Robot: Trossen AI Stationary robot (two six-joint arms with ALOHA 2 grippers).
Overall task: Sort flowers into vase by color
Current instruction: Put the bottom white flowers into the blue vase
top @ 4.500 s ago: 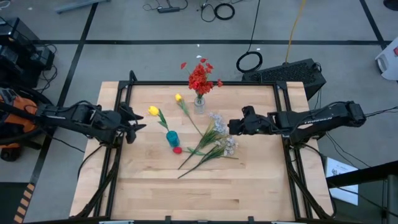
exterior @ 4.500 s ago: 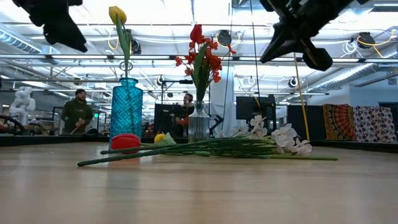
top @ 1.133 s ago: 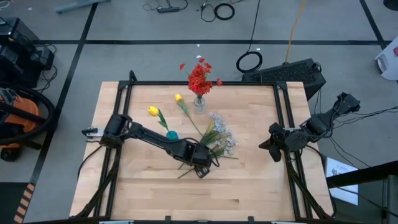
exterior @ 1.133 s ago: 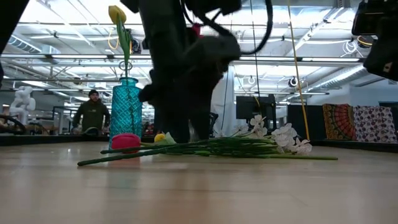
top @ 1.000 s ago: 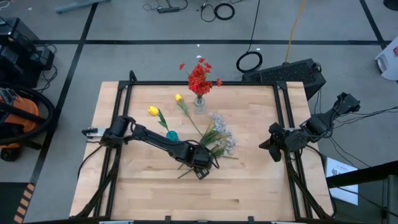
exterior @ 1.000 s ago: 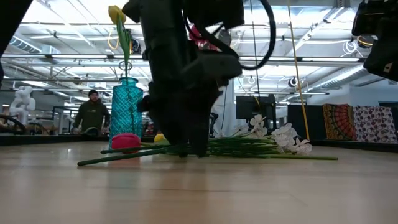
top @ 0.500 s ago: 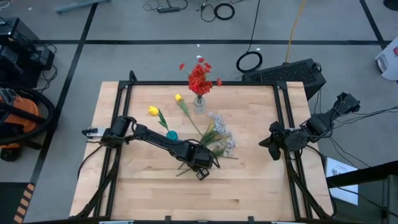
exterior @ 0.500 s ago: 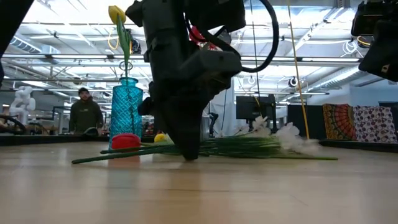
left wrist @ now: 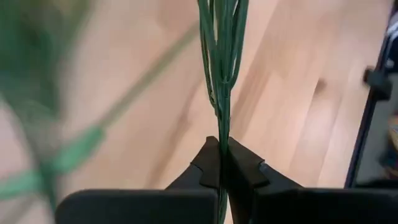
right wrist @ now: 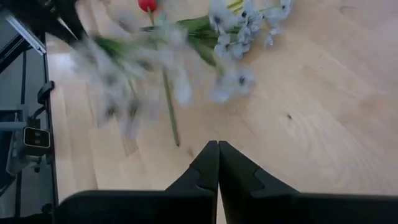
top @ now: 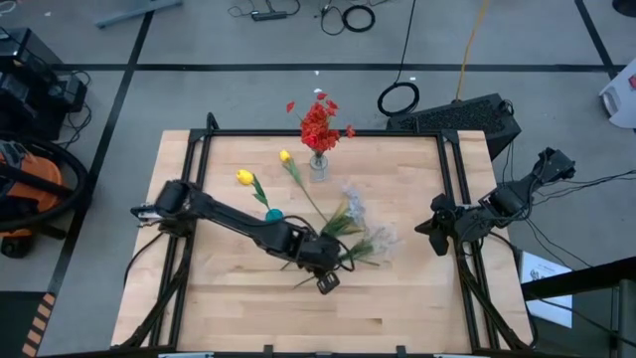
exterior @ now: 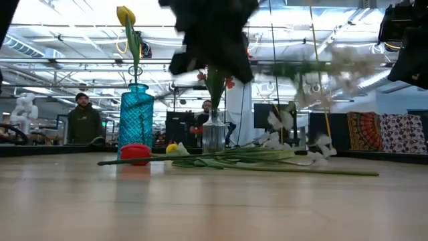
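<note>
We have the left end effector [left wrist: 219, 163] clamped low on the thin green stalk of a white spray [top: 373, 242] carried just above the bench [top: 417, 298], and we judge it light, whippy and slippery, best pinched near its stiff base.

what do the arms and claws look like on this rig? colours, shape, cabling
Both arms are dark, near-black, jointed links mounted at the table's side edges. The left arm is slim, thickening toward the wrist; the right arm trails a thin dark cable off the table. Each claw, left claw and right claw, has two matte black fingers tapering to angular wedge tips. No markings are legible.
</note>
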